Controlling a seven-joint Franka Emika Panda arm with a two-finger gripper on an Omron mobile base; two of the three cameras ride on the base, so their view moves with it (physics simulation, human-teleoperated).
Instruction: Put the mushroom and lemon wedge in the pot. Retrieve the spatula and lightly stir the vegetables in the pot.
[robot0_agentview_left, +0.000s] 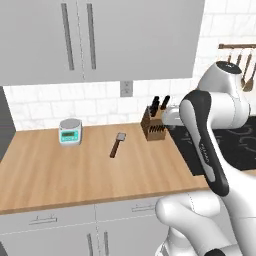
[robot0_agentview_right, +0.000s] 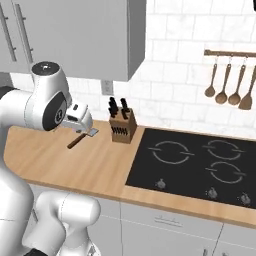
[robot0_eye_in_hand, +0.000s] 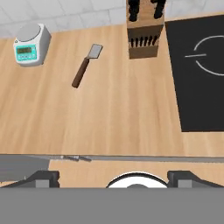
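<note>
Left base view: spatula (robot0_agentview_left: 118, 144) flat on the wooden counter (robot0_agentview_left: 60, 175), between kitchen scale (robot0_agentview_left: 70, 132) at left and knife block (robot0_agentview_left: 153, 124) at right, apart from both.

Right base view: spatula a little way to the block's left, blade partly behind the wrist.

Hand view: gripper (robot0_eye_in_hand: 113, 177) high above the counter's near edge, fingers spread wide, empty; hob (robot0_eye_in_hand: 201, 74) at right.

No text or labels are legible
</note>
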